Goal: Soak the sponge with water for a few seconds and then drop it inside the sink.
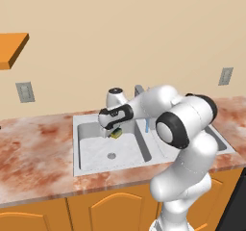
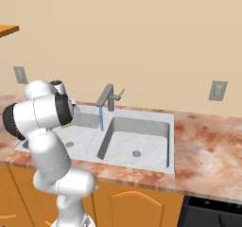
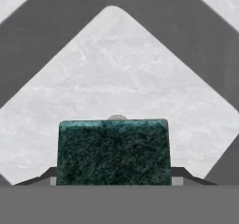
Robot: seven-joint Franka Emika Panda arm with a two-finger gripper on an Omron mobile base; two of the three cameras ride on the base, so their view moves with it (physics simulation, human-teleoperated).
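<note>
My gripper (image 1: 114, 130) hangs over the left bowl of the grey double sink (image 1: 77, 170) and is shut on the sponge (image 1: 116, 134), whose yellow body shows under the fingers. In the hand view the sponge's dark green top (image 3: 113, 150) sits between the two fingertips of the gripper (image 3: 114, 176), with the bowl's pale floor (image 3: 116, 69) beneath and the drain (image 3: 116, 117) peeking over it. A thin blue stream of water (image 1: 146, 124) (image 2: 101, 118) runs from the faucet (image 2: 107, 97) onto the divider between the bowls. The sponge is left of the stream, apart from it.
Marbled reddish counter (image 1: 33, 153) surrounds the sink (image 2: 142, 167). The right bowl (image 2: 137, 143) holds nothing but its drain. Wall sockets (image 1: 25, 92) (image 2: 218, 90) sit above the counter, an orange shelf (image 1: 12, 49) is upper left, and orange cabinets (image 1: 110, 211) are below.
</note>
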